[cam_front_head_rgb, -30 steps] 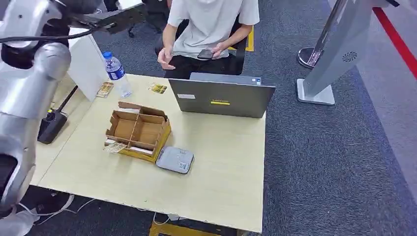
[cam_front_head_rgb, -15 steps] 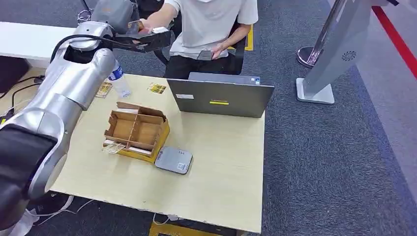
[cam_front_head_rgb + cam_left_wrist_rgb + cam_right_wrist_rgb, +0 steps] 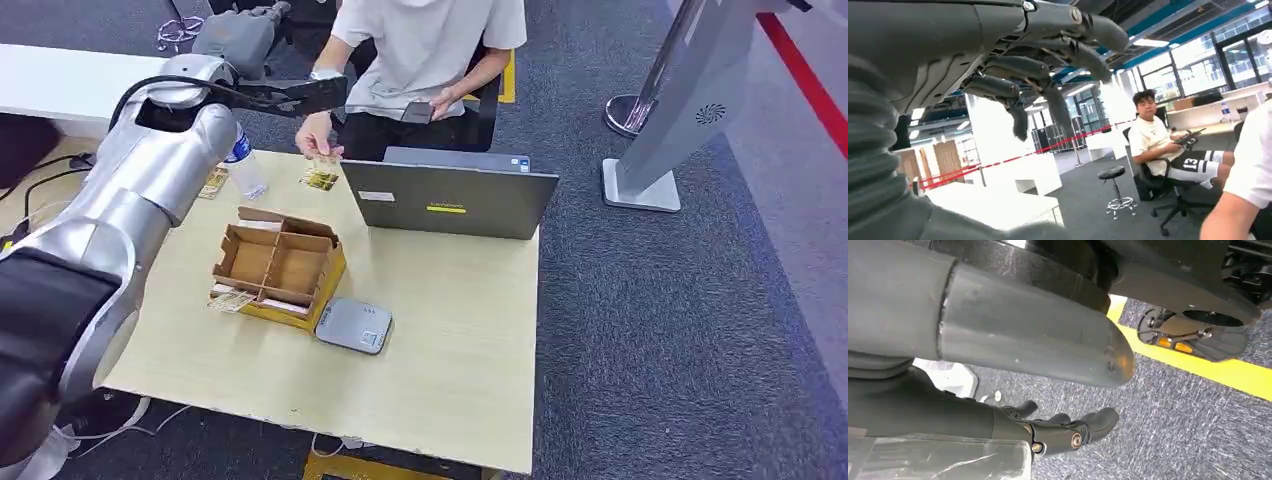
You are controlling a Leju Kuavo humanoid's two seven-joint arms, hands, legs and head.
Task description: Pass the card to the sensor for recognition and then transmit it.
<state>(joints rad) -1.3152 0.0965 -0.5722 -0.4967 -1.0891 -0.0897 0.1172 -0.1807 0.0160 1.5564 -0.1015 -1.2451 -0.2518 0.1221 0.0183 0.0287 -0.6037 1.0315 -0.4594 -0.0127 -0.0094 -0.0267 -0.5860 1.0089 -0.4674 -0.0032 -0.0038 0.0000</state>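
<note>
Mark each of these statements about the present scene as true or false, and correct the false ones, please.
1. The left robot hand holds a card. False: its fingers are spread and hold nothing.
2. The person's hand holds a card above the far edge of the table. True.
3. The grey card reader lies inside the cardboard box. False: it lies on the table beside the box.
4. The laptop stands open with its back toward the robot. True.
5. The water bottle lies on its side. False: it stands upright.
</note>
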